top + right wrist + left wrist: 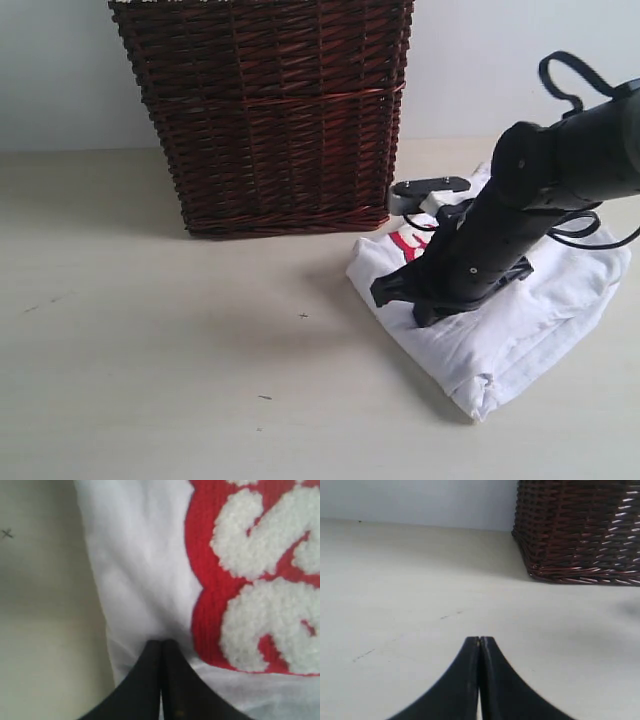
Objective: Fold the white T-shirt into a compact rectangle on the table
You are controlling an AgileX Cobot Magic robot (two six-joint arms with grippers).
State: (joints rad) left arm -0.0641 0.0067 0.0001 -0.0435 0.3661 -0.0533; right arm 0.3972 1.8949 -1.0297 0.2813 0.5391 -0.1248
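Soft white T-shirt [560, 300], fuzzy red-outlined lettering [260, 580], folded on matte cream worktop [150, 350]; right claw [161, 642] together, tips on cloth; left claw [479, 639] together.

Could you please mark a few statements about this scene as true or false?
1. The shirt lies on the table, outside the basket. True.
2. The basket lies tipped on its side. False: it stands upright.
3. The left jaws are open. False: they are shut, over bare table.
4. The right jaws are shut, with their tips at the shirt beside the red lettering. True.
5. The shirt is spread flat with its sleeves out. False: it is folded into a rough rectangle.
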